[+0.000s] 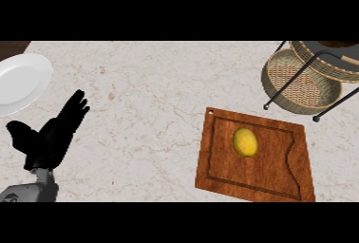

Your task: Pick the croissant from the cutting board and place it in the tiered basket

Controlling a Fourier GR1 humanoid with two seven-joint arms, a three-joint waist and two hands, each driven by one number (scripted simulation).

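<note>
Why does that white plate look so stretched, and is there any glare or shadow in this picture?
In the head view the plate sits at the left edge, cut off and taller than wide from the steep angle; no strong glare, just soft shading across it. The left robot hand is plain black, and the croissant casts little shadow on the cutting board.

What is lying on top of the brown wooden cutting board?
One small yellow oval croissant lies on the brown wooden cutting board, inside its groove. Nothing else is on it; its near edge is cut off from view.
</note>
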